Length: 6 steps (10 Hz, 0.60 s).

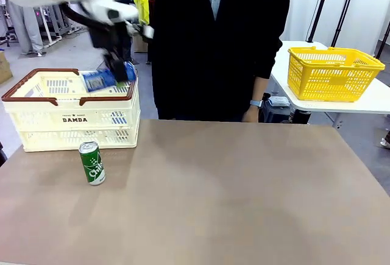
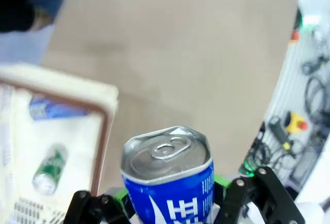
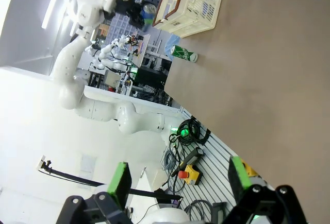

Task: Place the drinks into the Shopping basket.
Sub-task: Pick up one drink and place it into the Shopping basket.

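Two blue cans (image 2: 170, 183); two green cans (image 1: 92, 163).

right end effector (image 3: 178, 183): jaws wide, nothing between | green can (image 3: 183, 53): on counter (image 3: 258, 80), just beside Shopping basket (image 3: 191, 2)

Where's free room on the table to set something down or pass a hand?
The table is bare across its middle, right and near edge, from the green can over to the side by the yellow basket. The far left corner is crowded: the crate sits there with the green can just in front, and the left hand holds a blue can above the crate.
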### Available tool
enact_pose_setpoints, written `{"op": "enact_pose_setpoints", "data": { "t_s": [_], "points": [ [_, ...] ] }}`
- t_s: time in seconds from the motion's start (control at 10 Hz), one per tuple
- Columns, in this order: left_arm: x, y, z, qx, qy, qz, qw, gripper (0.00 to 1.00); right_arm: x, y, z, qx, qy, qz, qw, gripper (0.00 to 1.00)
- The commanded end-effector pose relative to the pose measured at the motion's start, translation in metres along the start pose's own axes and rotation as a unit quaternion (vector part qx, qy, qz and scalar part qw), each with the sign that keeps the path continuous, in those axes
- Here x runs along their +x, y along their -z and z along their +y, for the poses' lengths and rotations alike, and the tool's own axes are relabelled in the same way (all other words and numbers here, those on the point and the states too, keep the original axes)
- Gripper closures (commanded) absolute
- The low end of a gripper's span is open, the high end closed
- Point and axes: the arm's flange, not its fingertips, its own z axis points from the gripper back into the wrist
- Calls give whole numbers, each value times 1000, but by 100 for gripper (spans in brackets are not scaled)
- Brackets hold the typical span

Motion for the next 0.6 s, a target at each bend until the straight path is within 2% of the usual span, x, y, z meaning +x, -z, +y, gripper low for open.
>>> {"op": "enact_pose_setpoints", "data": {
  "t_s": [0.0, 0.1, 0.2, 0.3, 0.4, 0.5],
  "points": [
    [-20, -34, 59, -8, -141, -105, 984, 100, -2, -4, 0, -3, -9, 8, 1000, 0],
    [-36, -43, 86, 8, -193, -115, 975, 100, -2, -4, 0, -3, -9, 8, 1000, 0],
    [-49, -46, 114, 29, -243, -103, 964, 100, -2, -4, 0, -3, -9, 8, 1000, 0],
    [-64, -39, 143, 31, -261, -87, 961, 100, -2, -4, 0, -3, -9, 8, 1000, 0],
    [-80, -24, 162, 37, -318, -72, 945, 100, -2, -4, 0, -3, -9, 8, 1000, 0],
    [-97, -8, 178, 56, -381, -74, 920, 100, -2, -4, 0, -3, -9, 8, 1000, 0]
  ]
}}
